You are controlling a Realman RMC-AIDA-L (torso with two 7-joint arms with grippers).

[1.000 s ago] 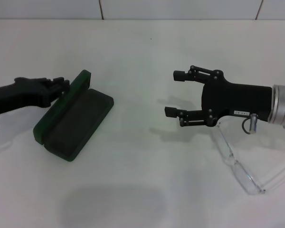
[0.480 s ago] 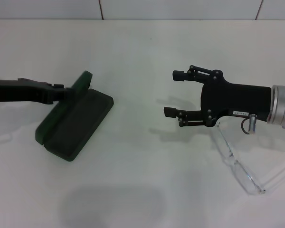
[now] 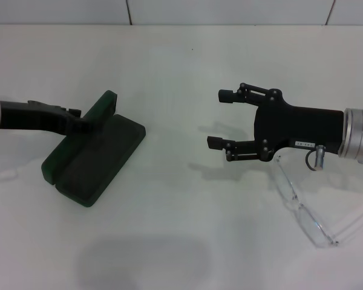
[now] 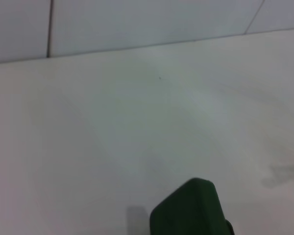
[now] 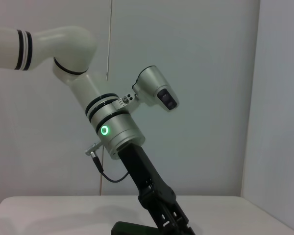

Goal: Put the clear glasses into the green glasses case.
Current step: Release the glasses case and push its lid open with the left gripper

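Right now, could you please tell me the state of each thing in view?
dark green rectangular hard glasses case: open, lid tilted up.
clear transparent plastic glasses: unfolded, lying on the white table.
left end effector: at the lid.
right end effector: open, empty.

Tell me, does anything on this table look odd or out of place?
Nothing looks damaged or spilled. The green glasses case lies open at a slant, with the left gripper at its lid. The clear glasses lie unfolded on the table, partly under the right gripper, which hovers open and empty.
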